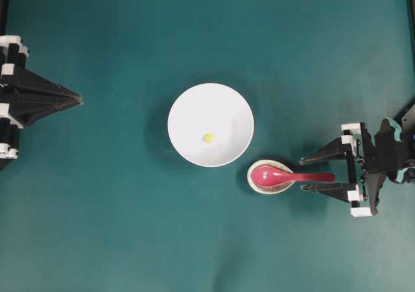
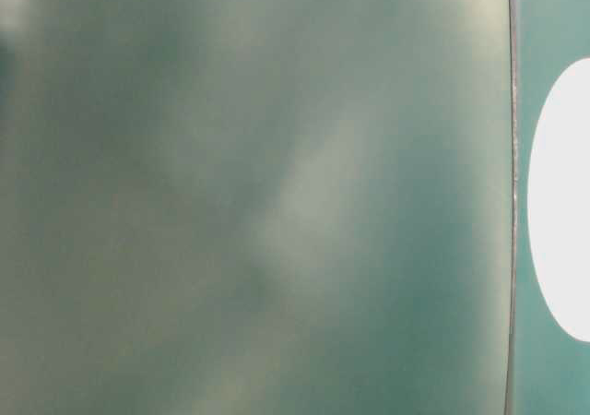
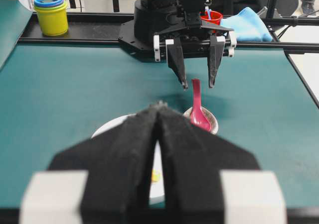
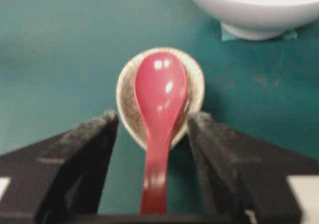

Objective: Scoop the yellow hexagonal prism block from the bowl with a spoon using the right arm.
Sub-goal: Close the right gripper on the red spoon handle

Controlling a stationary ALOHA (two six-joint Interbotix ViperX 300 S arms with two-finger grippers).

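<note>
The right hand is lining up to pick up the spoon, so the step in hand is the first one: getting hold of the tool before any scooping. The spoon is lying with its scoop resting in a small speckled dish just beside the white bowl, and its handle is pointing toward the right arm. The hand's two fingers are standing wide apart, one on each side of the handle; in the right wrist view the handle is running straight up the gap between them, and neither finger appears to be touching it. The hand is holding nothing.

The yellow block is sitting alone inside the bowl, a little below its middle in the overhead view.

The next move, as I judge it, calls for settling low enough around the handle and closing squarely on it, since the glossy handle looks narrow and could slip or tilt out of the dish.

The left hand is resting at the far side of the table, fingers pressed together, holding nothing.
</note>
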